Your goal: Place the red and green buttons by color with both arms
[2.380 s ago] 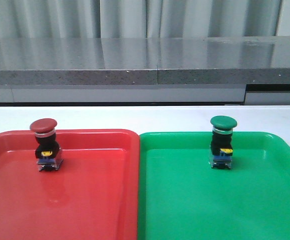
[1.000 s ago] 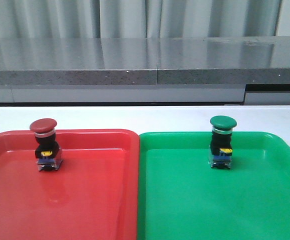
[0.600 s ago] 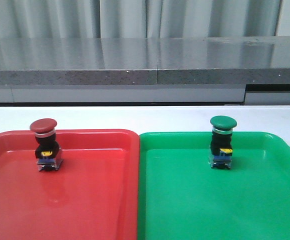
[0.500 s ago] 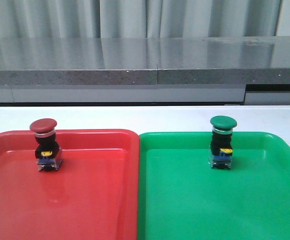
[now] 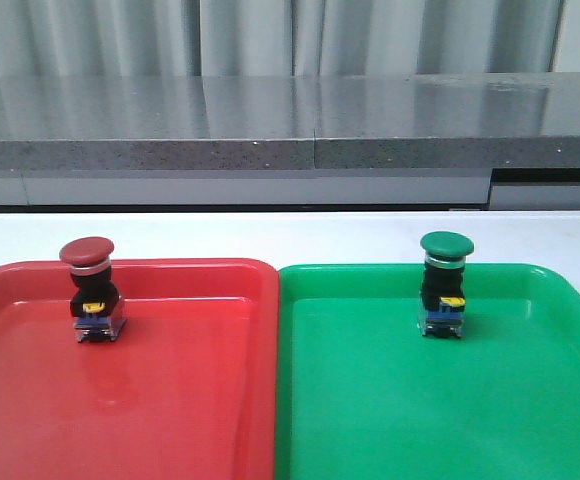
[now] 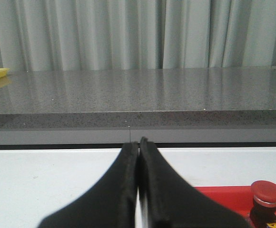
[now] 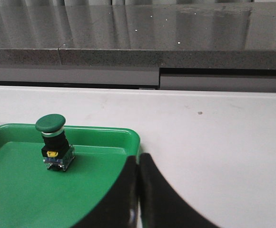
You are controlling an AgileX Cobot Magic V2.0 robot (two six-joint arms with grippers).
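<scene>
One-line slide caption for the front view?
Red button upright in red tray; green button upright in green tray.

1. A red tray [image 5: 170, 400] and a green tray [image 5: 470, 400] lie side by side, touching, on the white bench [image 5: 290, 235].
2. A grey stone ledge [image 5: 270, 120] runs behind.
3. Pale curtains [image 5: 120, 40] hang beyond.

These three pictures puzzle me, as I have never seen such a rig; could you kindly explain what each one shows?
It is a two-armed robot at a white table. The front view looks forward over a red tray and a green tray. The red button stands upright in the red tray, the green button in the green one. The other two pictures come from cameras on the wrists. The black wedges there are the left gripper and right gripper, each with its fingers pressed together, holding nothing.
</scene>
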